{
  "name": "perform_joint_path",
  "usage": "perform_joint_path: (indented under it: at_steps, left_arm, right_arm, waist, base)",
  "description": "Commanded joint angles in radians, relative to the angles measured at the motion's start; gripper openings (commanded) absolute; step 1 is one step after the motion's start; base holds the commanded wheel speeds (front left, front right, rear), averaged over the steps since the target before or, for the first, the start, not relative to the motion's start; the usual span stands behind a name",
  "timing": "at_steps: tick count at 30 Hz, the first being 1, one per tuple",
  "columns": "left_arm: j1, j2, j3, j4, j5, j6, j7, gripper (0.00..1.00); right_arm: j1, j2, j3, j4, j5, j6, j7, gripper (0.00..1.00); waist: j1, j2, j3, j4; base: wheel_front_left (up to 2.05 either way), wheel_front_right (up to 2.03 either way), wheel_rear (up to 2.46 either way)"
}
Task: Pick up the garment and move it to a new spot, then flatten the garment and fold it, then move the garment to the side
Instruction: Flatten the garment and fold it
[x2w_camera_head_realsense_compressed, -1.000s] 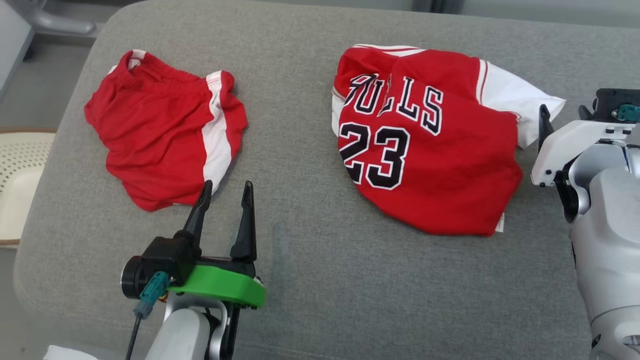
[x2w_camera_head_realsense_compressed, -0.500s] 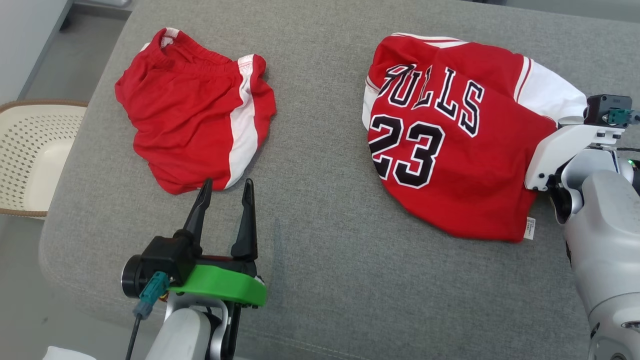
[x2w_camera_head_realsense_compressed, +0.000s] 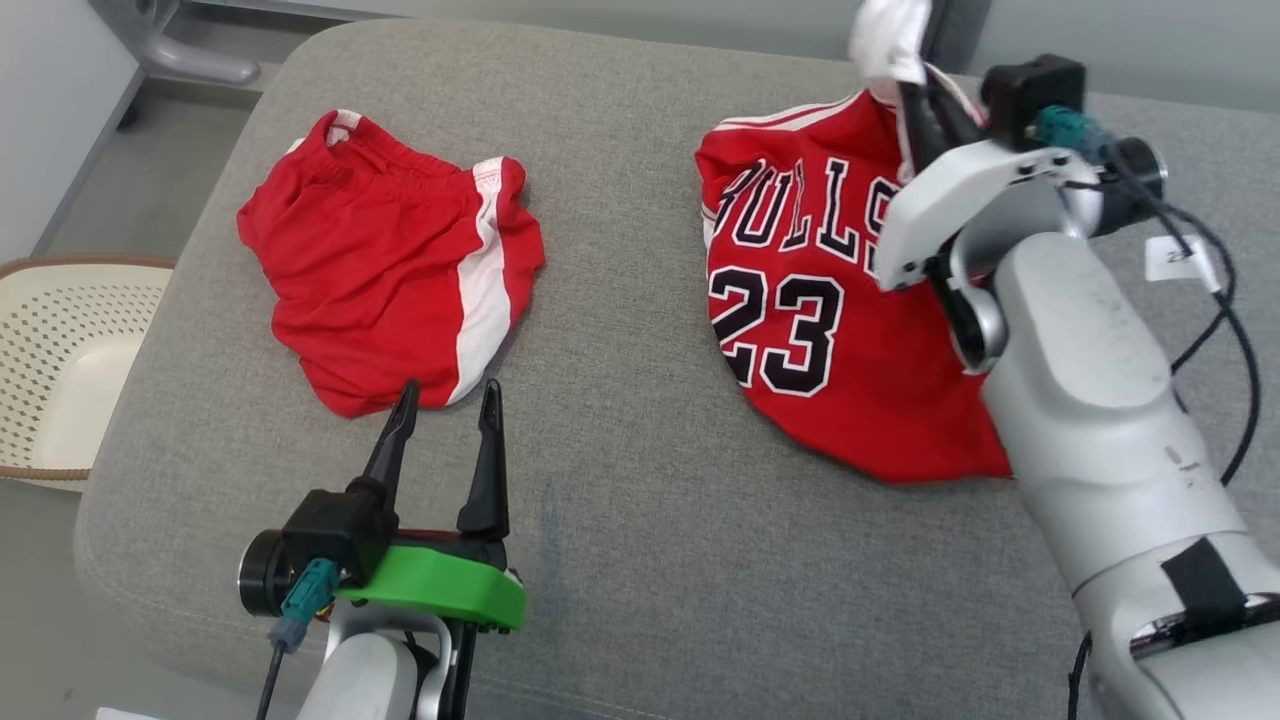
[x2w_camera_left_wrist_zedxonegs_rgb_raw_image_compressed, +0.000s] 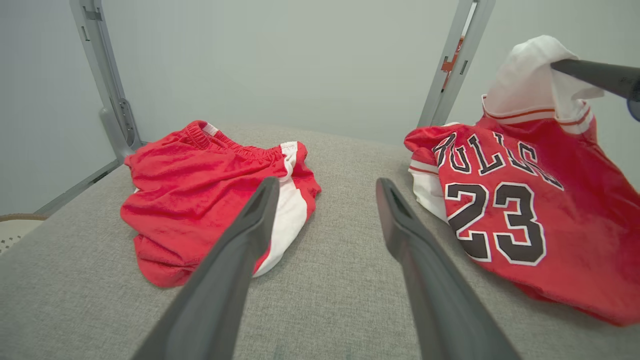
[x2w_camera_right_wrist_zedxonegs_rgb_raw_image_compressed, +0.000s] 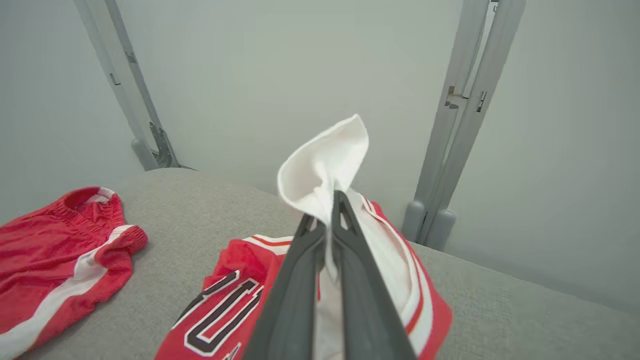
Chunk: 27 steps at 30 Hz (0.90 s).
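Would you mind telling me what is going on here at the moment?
The robot's right gripper is shut on the white sleeve of the red jersey and holds that end raised, while the rest of the jersey lies on the grey cushion. The left gripper is open near the red shorts, holding nothing. A cream basket stands beside the cushion.

Your right tool (x2w_camera_head_realsense_compressed: 915, 100) pinches the jersey's (x2w_camera_head_realsense_compressed: 800, 330) white sleeve above the surface (x2w_camera_head_realsense_compressed: 620, 500); your left tool (x2w_camera_head_realsense_compressed: 448, 398) gapes beside the shorts (x2w_camera_head_realsense_compressed: 370, 280).
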Motion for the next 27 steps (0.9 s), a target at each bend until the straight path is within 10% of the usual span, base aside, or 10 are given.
perform_joint_path:
  at_steps: [1, 9, 20, 22, 23, 27]
  left_arm:
    - [0.012, 0.002, 0.009, -0.003, 0.004, 0.001, 0.0, 1.0]
    - [0.016, 0.002, 0.058, -0.026, 0.02, 0.004, 0.0, 1.0]
    - [0.005, 0.002, 0.091, -0.038, 0.031, -0.005, 0.0, 1.0]
    - [0.003, 0.002, 0.091, -0.037, 0.031, -0.003, 0.0, 1.0]
    - [0.003, 0.002, 0.091, -0.036, 0.031, -0.003, 0.0, 1.0]
    - [0.007, 0.002, 0.093, -0.031, 0.034, -0.004, 0.0, 1.0]
  right_arm:
    - [0.043, 0.005, 0.056, -0.029, 0.032, 0.0, 0.009, 0.0]
    - [0.286, 0.013, 0.431, -0.29, 0.224, 0.0, 0.099, 0.0]
    - [0.461, 0.012, 0.691, -0.402, 0.323, 0.0, 0.142, 0.0]
    - [0.465, 0.012, 0.718, -0.401, 0.326, 0.0, 0.127, 0.44]
    - [0.465, 0.013, 0.73, -0.407, 0.333, 0.0, 0.116, 1.0]
    - [0.456, 0.012, 0.723, -0.428, 0.338, 0.0, 0.078, 1.0]
  waist:
    - [0.0, 0.0, -0.014, -0.005]
    - [0.0, 0.0, -0.02, -0.005]
    - [0.0, 0.0, -0.007, -0.033]
    - [0.0, 0.0, -0.008, -0.042]
    - [0.0, 0.0, -0.008, -0.047]
    - [0.0, 0.0, -0.018, -0.071]
  base:
    - [0.0, 0.0, 0.0]
    - [0.0, 0.0, 0.0]
    - [0.0, 0.0, 0.0]
    - [0.0, 0.0, 0.0]
    - [0.0, 0.0, 0.0]
    - [0.0, 0.0, 0.0]
